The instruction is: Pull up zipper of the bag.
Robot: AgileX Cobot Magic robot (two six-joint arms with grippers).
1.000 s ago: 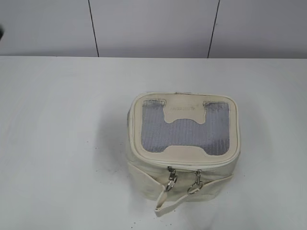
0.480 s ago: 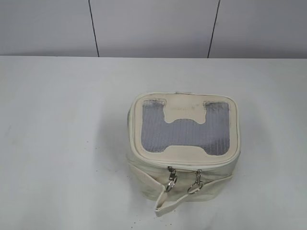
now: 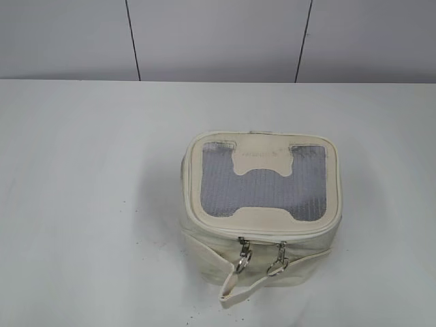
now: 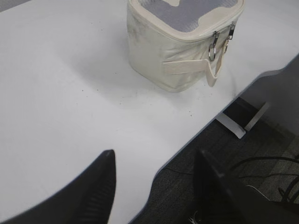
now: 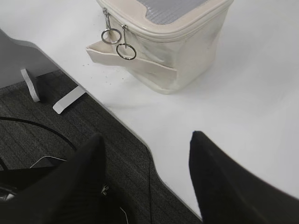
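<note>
The cream-white boxy bag (image 3: 204, 252) stands on the white table near its front edge, with a grey mesh panel (image 3: 262, 187) in its lid. The cream zipper (image 3: 204, 228) runs round the lid rim. Its two silver pulls (image 3: 243, 257) (image 3: 278, 261) hang side by side at the front, ending in rings. A cream strap (image 3: 235, 291) hangs below them. The bag also shows in the left wrist view (image 4: 154, 51) and the right wrist view (image 5: 187, 51). My left gripper (image 4: 154, 161) and right gripper (image 5: 147, 142) are open and empty, both far back over the table's front edge. Neither shows in the exterior view.
The white table (image 3: 82, 204) spreads around the bag. Its wavy front edge (image 4: 187, 140) drops to dark carpet with cables (image 5: 28, 126) and table feet (image 4: 231, 125). A grey panelled wall (image 3: 218, 41) stands behind.
</note>
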